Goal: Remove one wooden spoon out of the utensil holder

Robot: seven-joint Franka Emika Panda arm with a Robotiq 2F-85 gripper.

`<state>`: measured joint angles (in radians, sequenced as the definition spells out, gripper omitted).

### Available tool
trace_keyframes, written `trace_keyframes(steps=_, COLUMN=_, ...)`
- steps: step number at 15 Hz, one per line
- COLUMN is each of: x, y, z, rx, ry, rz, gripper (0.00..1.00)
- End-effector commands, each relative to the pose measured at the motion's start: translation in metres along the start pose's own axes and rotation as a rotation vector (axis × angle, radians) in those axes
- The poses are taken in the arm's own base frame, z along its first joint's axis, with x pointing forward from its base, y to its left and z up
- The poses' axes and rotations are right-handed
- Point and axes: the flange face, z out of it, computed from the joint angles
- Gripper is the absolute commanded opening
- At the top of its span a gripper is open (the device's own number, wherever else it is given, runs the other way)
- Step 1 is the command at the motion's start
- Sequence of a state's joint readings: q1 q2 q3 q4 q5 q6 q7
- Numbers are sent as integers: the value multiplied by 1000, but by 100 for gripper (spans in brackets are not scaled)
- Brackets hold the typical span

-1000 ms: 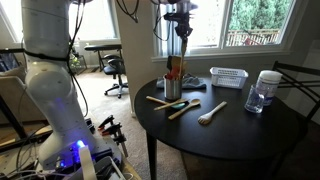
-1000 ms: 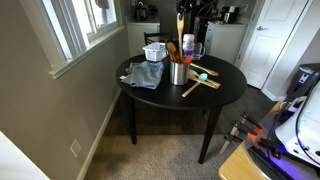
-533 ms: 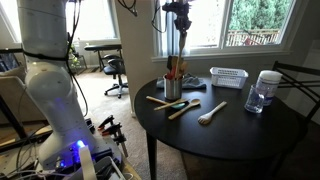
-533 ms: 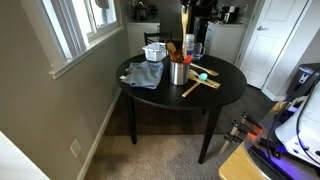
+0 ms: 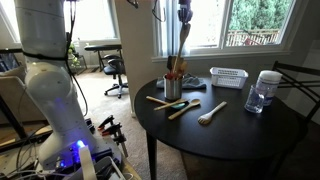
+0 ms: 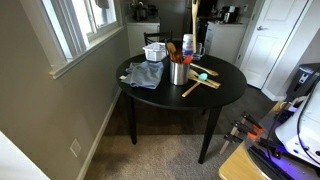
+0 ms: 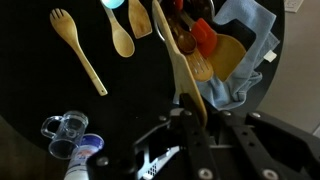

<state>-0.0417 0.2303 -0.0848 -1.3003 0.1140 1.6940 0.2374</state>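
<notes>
Top centre, the gripper [image 5: 183, 12] clenched a wooden spoon [image 6: 190, 20]. It hung high, likely to clear the utensil holder [image 5: 172, 88].

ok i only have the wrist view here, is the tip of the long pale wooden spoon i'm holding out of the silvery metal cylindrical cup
observer: in an exterior view the long pale wooden spoon hangs upright from the gripper. its lower end is above the rim of the silvery metal cylindrical cup, about level with the tops of the other utensils. i can't tell if it touches them.
operator: is the cup standing straight
observer: yes, in both exterior views it stands upright on the round black table.
operator: anything nearby i'm missing
observer: a white slatted plastic basket sits on the table, apart from the cup.
</notes>
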Motion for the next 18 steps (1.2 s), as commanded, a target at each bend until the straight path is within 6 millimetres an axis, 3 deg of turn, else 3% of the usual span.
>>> trace_keyframes(steps=1, x=4, y=22, z=13, rx=8, ry=-54, rz=94, gripper=7)
trace_keyframes(steps=13, x=38, y=143, z=165, rx=154, ry=-319, rz=452, gripper=7)
trace_keyframes(steps=18, x=37, y=175, z=235, rx=266, ry=-409, rz=603, gripper=7)
